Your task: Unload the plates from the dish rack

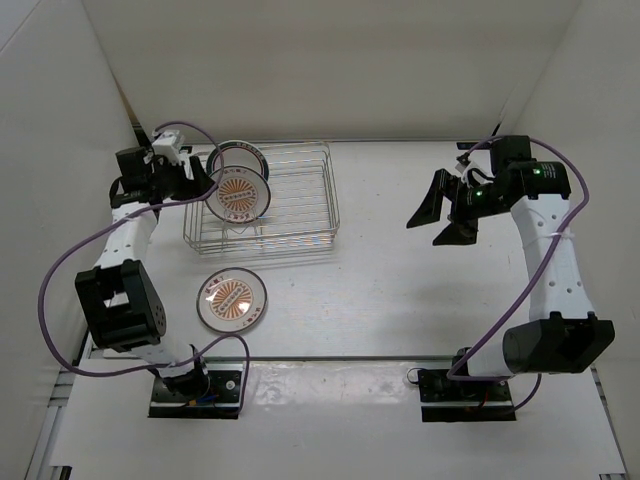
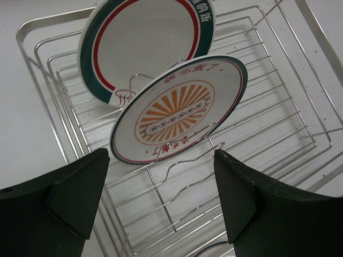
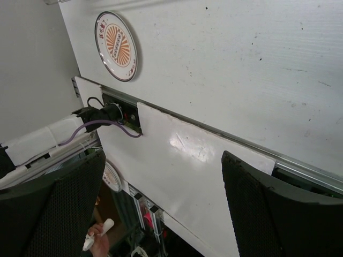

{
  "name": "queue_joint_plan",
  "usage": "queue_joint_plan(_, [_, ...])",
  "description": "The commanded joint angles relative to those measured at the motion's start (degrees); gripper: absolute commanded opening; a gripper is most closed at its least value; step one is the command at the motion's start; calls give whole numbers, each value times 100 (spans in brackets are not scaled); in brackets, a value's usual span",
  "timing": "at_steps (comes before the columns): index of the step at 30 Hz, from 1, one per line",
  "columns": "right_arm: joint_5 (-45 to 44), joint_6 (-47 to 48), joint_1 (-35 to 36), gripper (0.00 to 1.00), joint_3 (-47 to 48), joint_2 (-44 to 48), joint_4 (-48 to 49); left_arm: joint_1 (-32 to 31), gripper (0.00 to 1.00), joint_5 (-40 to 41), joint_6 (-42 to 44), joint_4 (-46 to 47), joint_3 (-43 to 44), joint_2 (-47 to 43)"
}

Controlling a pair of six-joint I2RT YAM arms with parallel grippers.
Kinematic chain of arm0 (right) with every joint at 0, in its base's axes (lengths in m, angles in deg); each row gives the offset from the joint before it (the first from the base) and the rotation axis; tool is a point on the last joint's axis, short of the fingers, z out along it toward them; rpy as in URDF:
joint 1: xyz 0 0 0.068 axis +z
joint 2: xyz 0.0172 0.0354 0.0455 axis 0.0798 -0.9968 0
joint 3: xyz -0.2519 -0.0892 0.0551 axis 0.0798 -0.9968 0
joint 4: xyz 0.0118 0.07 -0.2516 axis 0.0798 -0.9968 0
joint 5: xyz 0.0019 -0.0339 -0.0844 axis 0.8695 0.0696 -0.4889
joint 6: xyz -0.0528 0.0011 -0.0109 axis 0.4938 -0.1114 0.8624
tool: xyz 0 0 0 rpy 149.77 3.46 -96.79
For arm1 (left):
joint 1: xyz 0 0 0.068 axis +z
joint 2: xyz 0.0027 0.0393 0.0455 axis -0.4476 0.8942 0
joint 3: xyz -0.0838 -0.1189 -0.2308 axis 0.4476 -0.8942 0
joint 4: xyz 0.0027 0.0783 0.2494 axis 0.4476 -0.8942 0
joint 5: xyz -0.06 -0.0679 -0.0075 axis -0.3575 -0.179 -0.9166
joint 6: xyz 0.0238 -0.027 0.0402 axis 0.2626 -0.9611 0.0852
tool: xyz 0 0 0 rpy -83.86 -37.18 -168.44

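The wire dish rack stands at the back left and fills the left wrist view. Two plates stand in its dividers: an orange sunburst plate in front, a teal-rimmed plate behind it. A second sunburst plate lies flat on the table in front of the rack. My left gripper is open and empty, just left of the standing sunburst plate. My right gripper is open and empty, held above the table at the right.
White walls close in the table on the left, back and right. The near table edge has a metal rail and the arm bases. Purple cables loop from both arms.
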Motion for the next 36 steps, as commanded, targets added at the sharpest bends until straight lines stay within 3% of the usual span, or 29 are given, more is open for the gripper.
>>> queue_joint_plan(1, [-74, 78, 0, 90, 230, -56, -1046, -249, 90, 91, 804, 323, 200, 142])
queue_joint_plan(10, [-118, 104, -9, 90, 309, -285, -1099, -530, 92, 839, 1104, 657, 297, 678])
queue_joint_plan(12, [-136, 105, 0, 90, 300, -329, -1099, -530, 89, 874, 1104, 666, 385, 740])
queue_joint_plan(15, [-145, 122, -9, 90, 344, -390, -1108, -565, 77, 1112, 1077, 639, 491, 899])
queue_joint_plan(20, [-153, 122, -9, 90, 397, -513, -1116, -548, 74, 1077, 1113, 657, 570, 1092])
queue_joint_plan(26, [-180, 122, -26, 90, 406, -575, -1099, -407, 59, 822, 1077, 613, 754, 1285])
queue_joint_plan(36, [-145, 87, -35, 90, 327, -698, -1081, -161, 13, 479, 1007, 437, 1044, 1426])
